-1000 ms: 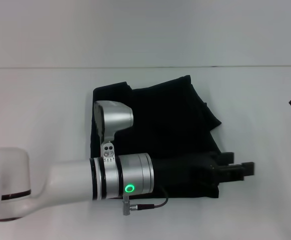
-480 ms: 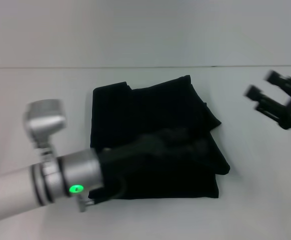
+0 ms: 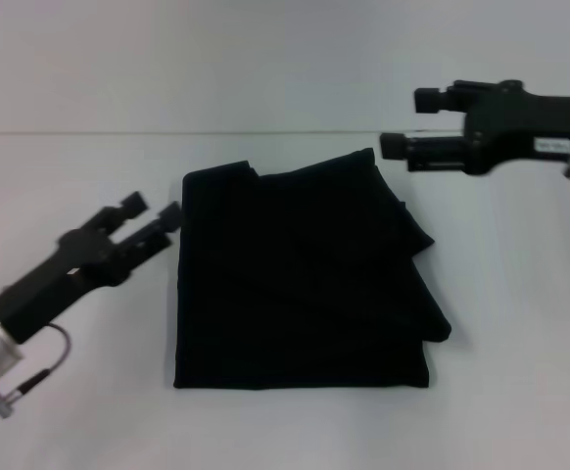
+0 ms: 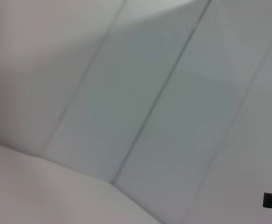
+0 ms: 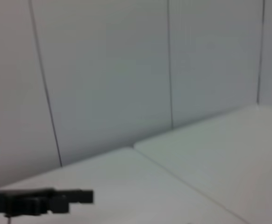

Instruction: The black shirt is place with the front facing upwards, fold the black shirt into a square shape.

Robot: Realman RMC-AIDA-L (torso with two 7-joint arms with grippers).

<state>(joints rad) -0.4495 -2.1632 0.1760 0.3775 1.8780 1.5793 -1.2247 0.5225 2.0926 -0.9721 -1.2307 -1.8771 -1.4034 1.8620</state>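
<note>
1. Head view: from above, facing forward and down; takes in the white table point(image 3: 520, 392), the folded shirt point(image 3: 300, 274) mid-frame, and both grippers at the sides.
2. Left wrist view: faces away from the shirt, toward the panelled wall point(image 4: 164, 93) and the table edge; a dark tip shows at one border.
3. Right wrist view: likewise faces the wall point(image 5: 108, 70) and table point(image 5: 196, 168).
4. Shared: table and wall.

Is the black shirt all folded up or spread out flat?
Folded: the black shirt lies as a compact, roughly square bundle with layered edges, no sleeves showing.
</note>
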